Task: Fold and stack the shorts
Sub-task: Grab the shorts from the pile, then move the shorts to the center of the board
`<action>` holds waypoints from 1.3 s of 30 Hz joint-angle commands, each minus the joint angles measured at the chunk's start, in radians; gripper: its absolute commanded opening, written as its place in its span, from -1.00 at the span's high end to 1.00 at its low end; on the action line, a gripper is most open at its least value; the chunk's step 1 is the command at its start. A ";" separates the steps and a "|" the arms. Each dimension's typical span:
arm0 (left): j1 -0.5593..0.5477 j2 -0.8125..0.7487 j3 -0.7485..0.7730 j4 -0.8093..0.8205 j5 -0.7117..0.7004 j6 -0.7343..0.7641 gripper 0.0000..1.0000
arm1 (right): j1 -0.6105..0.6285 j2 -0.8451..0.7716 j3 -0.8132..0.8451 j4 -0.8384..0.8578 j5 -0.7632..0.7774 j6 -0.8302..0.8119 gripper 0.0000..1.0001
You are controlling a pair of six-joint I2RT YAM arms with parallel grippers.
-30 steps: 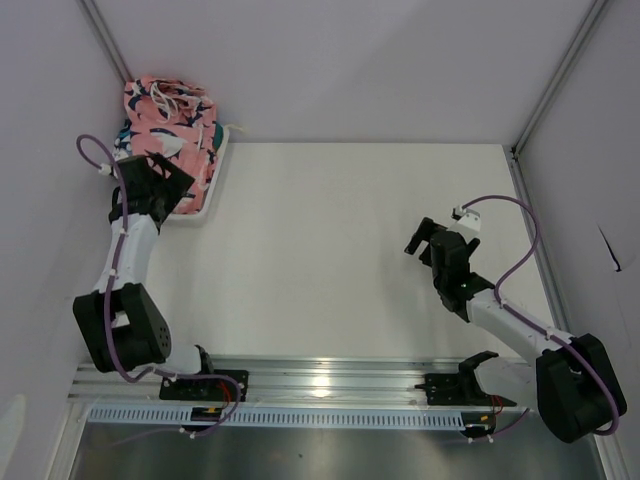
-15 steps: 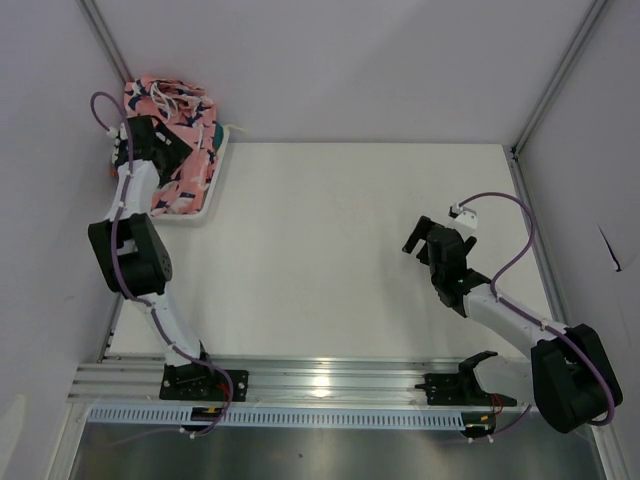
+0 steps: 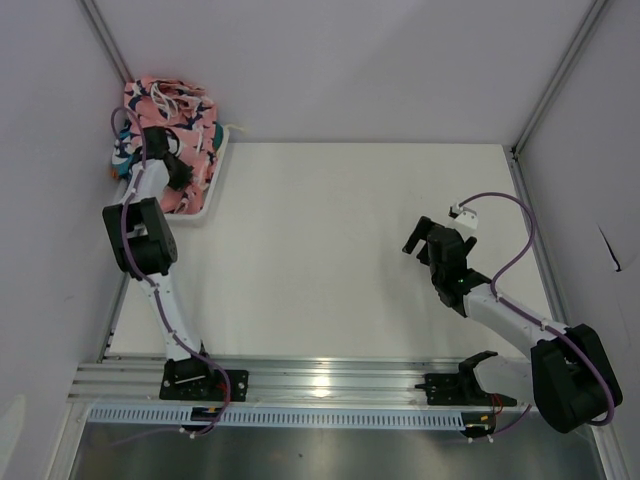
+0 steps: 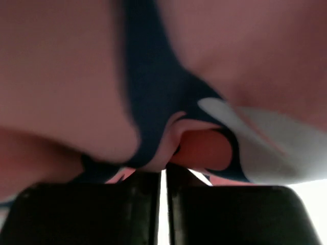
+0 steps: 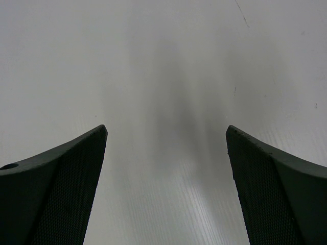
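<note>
Your left gripper (image 4: 163,174) pinches the pink shark-print shorts (image 4: 61,76), bunched at its tips. Your right gripper (image 5: 166,128) stands wide above the table (image 5: 168,61).

Seen from my remote console: a white table (image 3: 340,250), softly lit, enclosed by plain pale walls (image 3: 350,70); slanted metal posts (image 3: 560,75) mark the far corners; a ribbed metal rail (image 3: 330,378) spans the near edge.

Left arm (image 3: 165,305) and right arm (image 3: 510,318) are showing white links, black joints, purple cables (image 3: 531,232). Right pincer (image 5: 166,130) is showing black, dimpled fingers (image 5: 56,199).
</note>
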 commanded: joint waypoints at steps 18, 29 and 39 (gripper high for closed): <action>-0.123 -0.496 0.083 0.109 -0.002 0.093 1.00 | -0.003 0.003 0.051 0.001 0.007 0.001 -0.99; -0.365 -0.872 0.102 0.255 0.355 -0.069 1.00 | -0.003 -0.007 0.050 -0.007 0.025 0.003 -0.99; -0.405 -0.981 -0.199 0.711 0.669 -0.516 1.00 | -0.006 -0.039 0.031 0.003 0.042 -0.004 -0.99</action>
